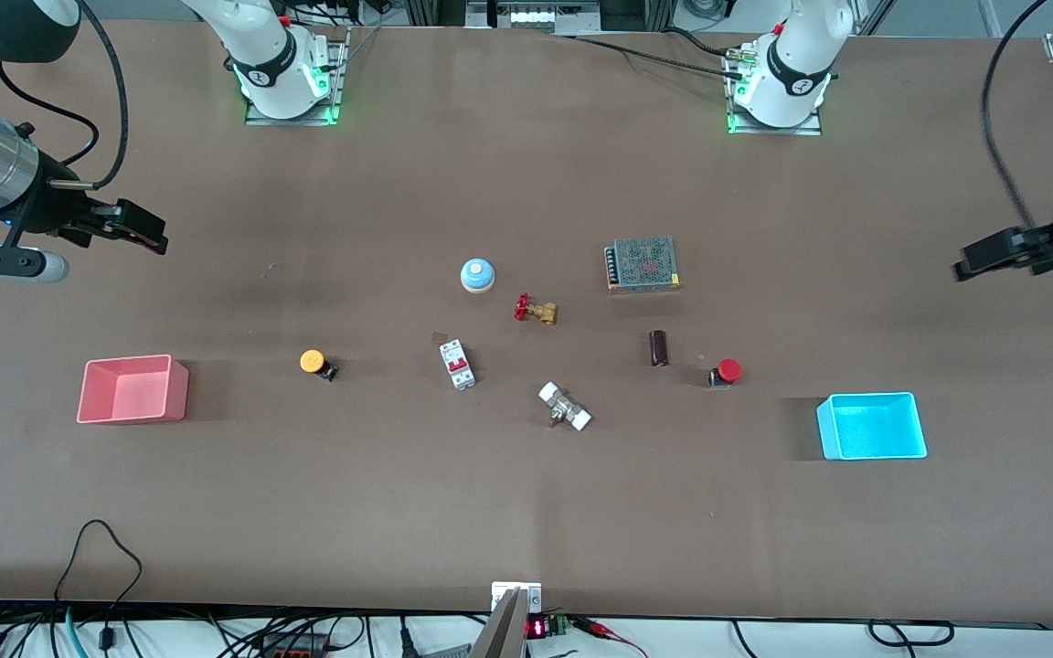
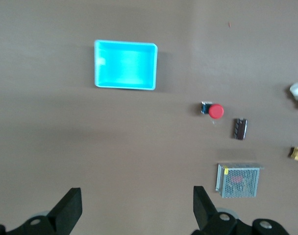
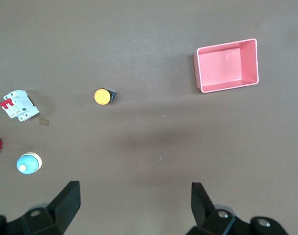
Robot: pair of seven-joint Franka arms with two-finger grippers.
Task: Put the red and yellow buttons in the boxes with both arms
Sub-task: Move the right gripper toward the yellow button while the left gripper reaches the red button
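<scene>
Cyan box [image 1: 872,426] lay lowest, red button [image 1: 727,371] at its ten o'clock. Yellow button [image 1: 314,363] sat beside pink box [image 1: 132,389]. Left gripper [image 2: 136,211] and right gripper [image 3: 134,209] hovered, fingers apart, empty.

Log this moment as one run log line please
left gripper: open, over bare table | right gripper: open, over bare table | red button: on table | yellow button: on table | pink box, cyan box: empty

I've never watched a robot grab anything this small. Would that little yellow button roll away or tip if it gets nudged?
Probably it would slide or tip: the yellow button stands upright, its round cap wider than the short black base, so a nudge might knock it over. It looks rigid, hard plastic, unlikely to squash. The smooth cap could slip; gripping the black base seems safer.
</scene>
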